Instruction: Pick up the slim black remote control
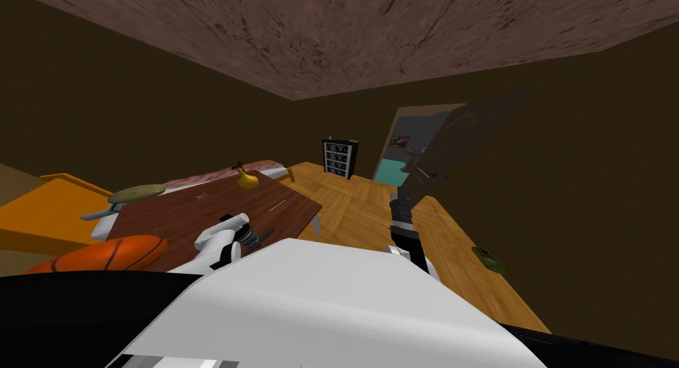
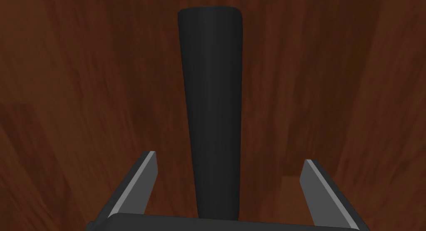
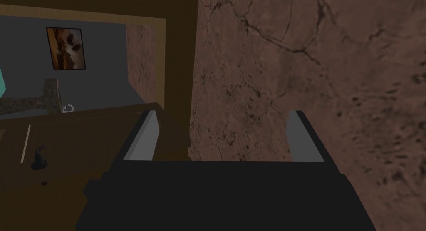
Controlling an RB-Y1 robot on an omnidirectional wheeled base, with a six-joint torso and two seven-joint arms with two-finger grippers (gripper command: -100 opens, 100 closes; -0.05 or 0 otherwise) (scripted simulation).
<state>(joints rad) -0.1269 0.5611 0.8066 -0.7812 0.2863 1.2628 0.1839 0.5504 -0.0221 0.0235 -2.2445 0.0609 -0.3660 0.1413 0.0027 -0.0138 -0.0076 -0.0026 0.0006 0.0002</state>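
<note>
The slim black remote control (image 2: 212,95) lies on a dark reddish-brown wooden table (image 2: 83,95), running lengthwise away from my left hand. My left gripper (image 2: 231,157) is open and straddles the remote's near end. One finger stands on each side, and neither touches it. In the head view the left gripper (image 1: 255,238) hangs low over the table's (image 1: 199,215) near right part, with the remote's tip (image 1: 267,235) poking out beyond it. My right arm (image 1: 402,218) is raised over the floor to the right, and its gripper (image 3: 222,112) is open and holds nothing.
An orange basketball (image 1: 113,251) sits on the table's near left corner. A yellow gourd-like object (image 1: 247,180), a green round pad (image 1: 137,193) and a thin stick (image 1: 278,203) lie farther back. A dark shelf (image 1: 340,157) and an open door (image 1: 457,145) stand beyond.
</note>
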